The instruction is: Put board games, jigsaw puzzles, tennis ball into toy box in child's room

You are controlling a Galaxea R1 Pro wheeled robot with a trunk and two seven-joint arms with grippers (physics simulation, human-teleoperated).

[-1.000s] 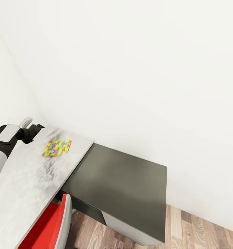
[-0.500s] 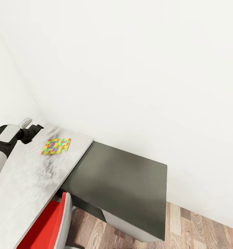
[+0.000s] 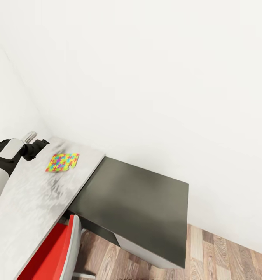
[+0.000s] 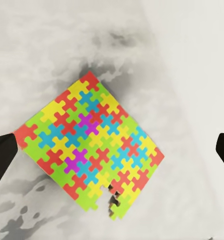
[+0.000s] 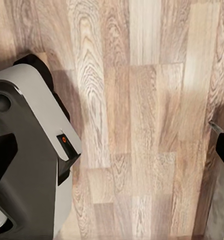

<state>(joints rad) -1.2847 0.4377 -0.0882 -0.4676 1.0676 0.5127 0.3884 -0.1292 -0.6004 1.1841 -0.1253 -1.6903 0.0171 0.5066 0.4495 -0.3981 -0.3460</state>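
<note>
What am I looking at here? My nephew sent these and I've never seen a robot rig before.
These are simulator renders from a wheeled two-armed robot. The head camera looks down at a pale grey table, where one jigsaw puzzle lies flat, beside a lower dark-topped cabinet and a red chair. The left gripper reaches over the table; its wrist camera shows the puzzle lying between open fingertips, not held. The right arm's wrist camera points down at the wood floor and the robot's own grey base. Nothing is held.
</note>
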